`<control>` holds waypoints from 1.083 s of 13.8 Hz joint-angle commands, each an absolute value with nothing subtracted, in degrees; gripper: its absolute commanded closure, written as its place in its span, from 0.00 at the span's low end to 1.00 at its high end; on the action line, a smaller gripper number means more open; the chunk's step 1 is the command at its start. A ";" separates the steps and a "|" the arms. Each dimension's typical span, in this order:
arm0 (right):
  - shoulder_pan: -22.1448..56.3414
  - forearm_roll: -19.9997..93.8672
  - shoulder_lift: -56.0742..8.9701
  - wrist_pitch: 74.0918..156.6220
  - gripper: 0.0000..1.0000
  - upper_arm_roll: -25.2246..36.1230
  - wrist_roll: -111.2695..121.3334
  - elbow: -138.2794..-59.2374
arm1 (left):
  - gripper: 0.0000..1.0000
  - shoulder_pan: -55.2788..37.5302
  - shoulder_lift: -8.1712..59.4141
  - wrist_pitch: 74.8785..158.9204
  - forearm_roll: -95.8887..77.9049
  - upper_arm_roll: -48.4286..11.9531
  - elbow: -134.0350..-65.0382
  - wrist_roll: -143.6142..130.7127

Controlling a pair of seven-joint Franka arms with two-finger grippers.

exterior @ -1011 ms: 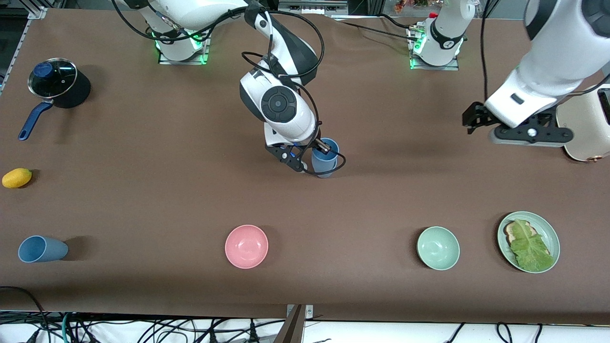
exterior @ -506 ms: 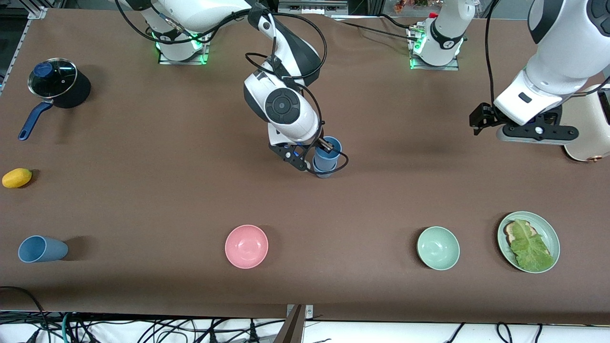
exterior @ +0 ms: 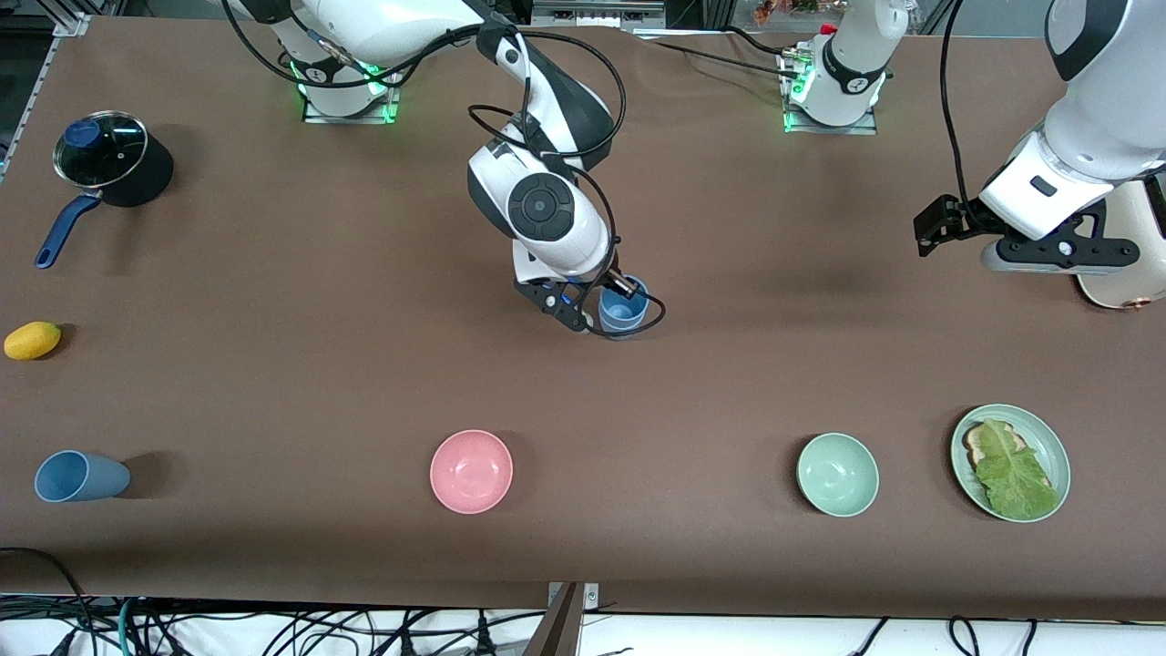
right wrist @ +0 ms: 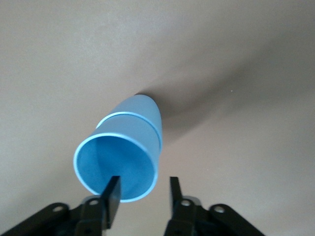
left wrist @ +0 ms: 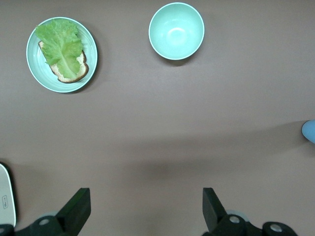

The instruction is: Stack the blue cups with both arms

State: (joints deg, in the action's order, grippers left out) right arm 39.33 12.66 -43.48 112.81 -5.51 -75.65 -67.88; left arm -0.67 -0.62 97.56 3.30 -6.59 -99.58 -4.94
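Two blue cups (exterior: 623,312) sit nested mid-worktop, the right gripper (exterior: 594,305) with jaws parted astride the top rim, while the left gripper (left wrist: 142,209) waits wide open near its end, and a third cup (exterior: 77,476) lies unstacked by the front corner.

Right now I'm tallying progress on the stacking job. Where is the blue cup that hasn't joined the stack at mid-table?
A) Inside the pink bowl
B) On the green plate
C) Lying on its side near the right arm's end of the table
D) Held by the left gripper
C: the lone blue cup lies on its side at the right arm's end, while the stacked cups stand by the right gripper.
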 commanded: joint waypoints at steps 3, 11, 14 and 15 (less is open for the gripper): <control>33.43 11.87 -40.10 104.45 0.00 -5.27 -67.89 -65.83 | 0.00 -1.14 1.05 93.69 1.76 -6.50 -96.24 -3.86; 21.80 10.38 -36.48 85.43 0.00 8.16 -29.56 -69.60 | 0.00 -1.84 1.14 93.78 1.67 -6.85 -96.24 -4.30; 21.19 3.73 -33.94 86.91 0.00 10.28 -21.46 -76.00 | 0.00 -1.85 1.14 93.78 1.67 -6.86 -96.24 -4.31; 19.79 1.43 -32.01 88.14 0.00 10.02 -21.01 -78.81 | 0.00 -1.85 1.14 93.78 1.67 -6.86 -96.24 -4.31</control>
State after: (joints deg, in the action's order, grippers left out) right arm 20.40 5.52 -37.19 86.14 9.98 -23.67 -71.56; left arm -1.76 0.14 95.35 3.27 -6.94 -98.40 -4.94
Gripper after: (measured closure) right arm 0.000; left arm 0.000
